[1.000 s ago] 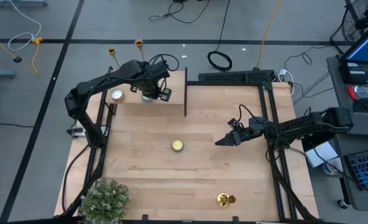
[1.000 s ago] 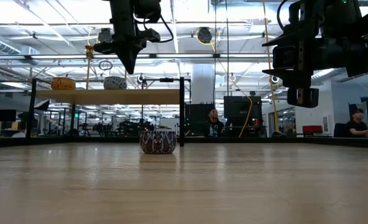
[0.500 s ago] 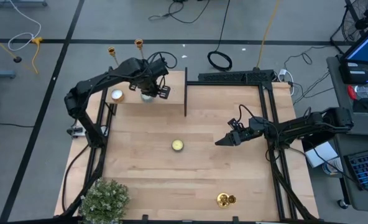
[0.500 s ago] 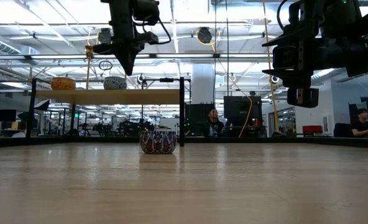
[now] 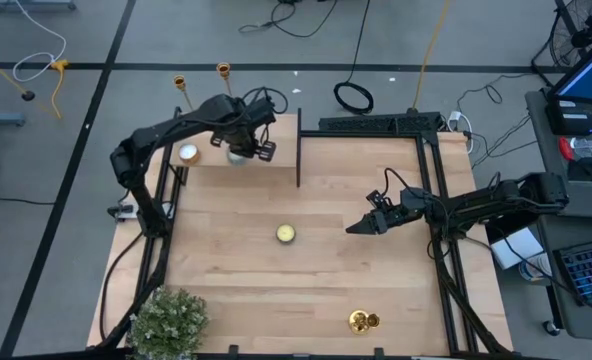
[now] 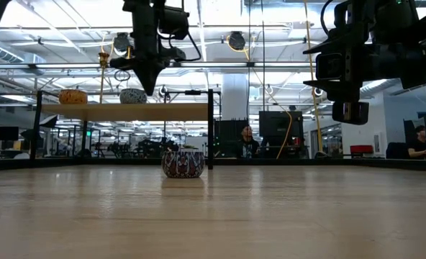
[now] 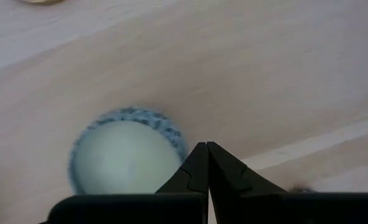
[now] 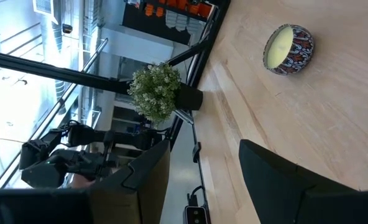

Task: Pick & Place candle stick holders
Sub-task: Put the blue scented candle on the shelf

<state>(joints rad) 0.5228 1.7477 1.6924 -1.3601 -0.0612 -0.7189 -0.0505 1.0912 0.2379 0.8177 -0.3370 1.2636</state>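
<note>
The left pincer (image 5: 238,152) hangs clenched on nothing above the raised shelf (image 5: 276,150) at the table's far left corner, directly over a pale candle in a blue-patterned tin (image 7: 125,158). Just to its left on the same shelf sits a white tealight (image 5: 188,152). Beyond the pincer, at the shelf's far edge, two gold candle stick holders (image 5: 223,72) stand upright, apparently already placed; the other one (image 5: 180,82) is further right.

Near the middle of the table (image 5: 226,250), between both arms, lies a yellow candle in a patterned tin (image 5: 286,234), untouched.

The right pincer (image 5: 358,228) hovers over the table just right of that tin, its fingers released and empty. Well apart from it, toward the table's near edge, the third gold holder (image 5: 363,321) waits to be moved.

By this reckoning two of three holders are done and one is left. Count: three holders, three candles, one potted plant (image 5: 168,320) at the near left corner.
</note>
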